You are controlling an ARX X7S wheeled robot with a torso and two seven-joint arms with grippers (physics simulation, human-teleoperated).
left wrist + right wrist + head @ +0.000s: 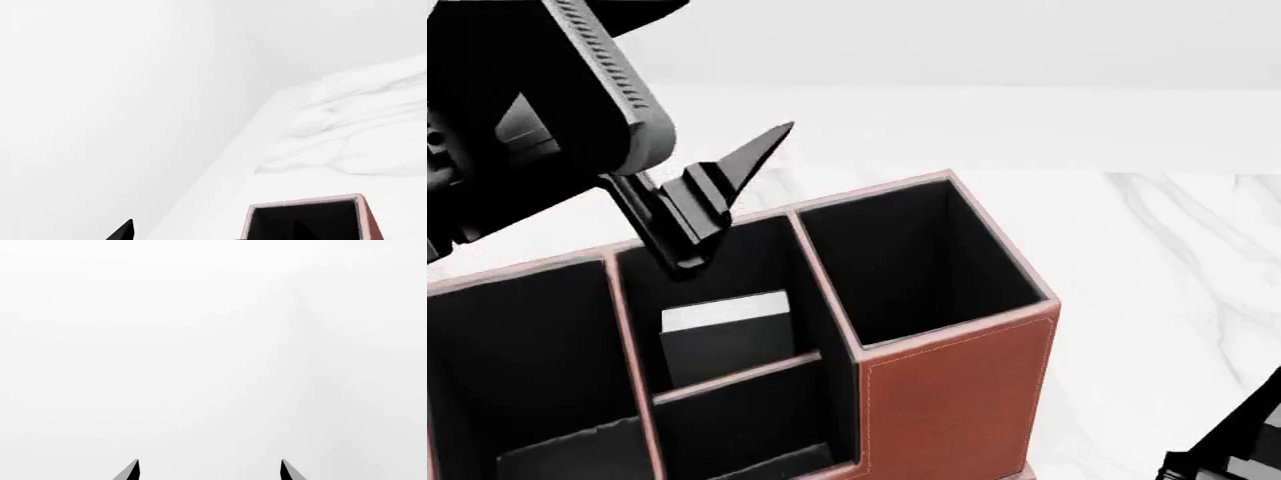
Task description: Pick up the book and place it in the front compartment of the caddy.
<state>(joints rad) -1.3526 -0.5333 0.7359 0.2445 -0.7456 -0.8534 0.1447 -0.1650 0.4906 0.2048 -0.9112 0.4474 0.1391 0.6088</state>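
White marble worktop (pixel 1174 240) with grey veins fills the scene, its far edge running straight across the head view against a blank pale wall.

Toward the worktop's left side, the left gripper (pixel 714 190) hangs just above the caddy (pixel 954 390), over the rear of its middle column. One pointed finger juts up and outward, another dips to the rim; they look spread, with nothing between them. Directly below, the book (pixel 727 335) stands inside the front compartment (pixel 714 290), white page edge up, leaning near the low cross divider. The placing looks done.

From here the risk is the retreat: if that lower finger drags sideways, it could catch the stitched rim and shove or tip the caddy, or nudge the book.

At the worktop's right near corner, only a dark piece of the right arm (pixel 1234 445) shows. In the wrist view, the right gripper (pixel 209 471) has its two tips wide apart, empty.
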